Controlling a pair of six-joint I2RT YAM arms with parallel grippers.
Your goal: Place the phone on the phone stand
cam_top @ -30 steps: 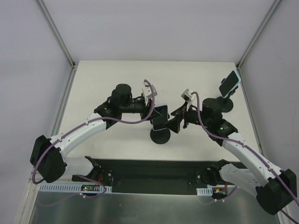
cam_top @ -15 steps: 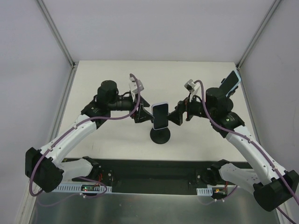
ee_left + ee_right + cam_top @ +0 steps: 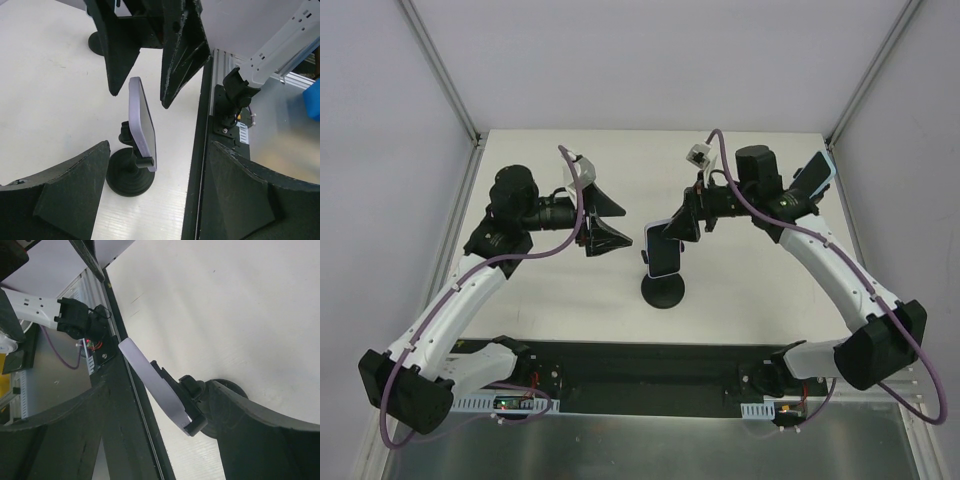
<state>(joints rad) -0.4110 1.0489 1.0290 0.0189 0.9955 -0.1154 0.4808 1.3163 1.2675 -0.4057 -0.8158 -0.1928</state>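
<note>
A lilac-edged phone [image 3: 665, 250] rests upright in the cradle of the black phone stand [image 3: 663, 291] at the table's middle. My left gripper [image 3: 625, 222] hangs open a short way to its left, with nothing between the fingers. The right gripper [image 3: 680, 228] is open beside the phone's upper right corner, apart from it. In the left wrist view the phone [image 3: 141, 122] and stand [image 3: 129, 173] sit beyond my left gripper [image 3: 157, 150]. In the right wrist view the phone [image 3: 152, 382] leans in the stand's cradle [image 3: 195, 392], with my right gripper [image 3: 157, 387] wide around it.
A second phone [image 3: 812, 179] sits on another black stand at the back right, partly behind the right arm. A black strip [image 3: 650, 365] and a metal sheet [image 3: 650, 440] run along the near edge. Walls enclose the table on three sides.
My left gripper opened, let go of the phone and drew back to the left. The right gripper rose toward the back and narrowed a little. The phone stays on the stand.
</note>
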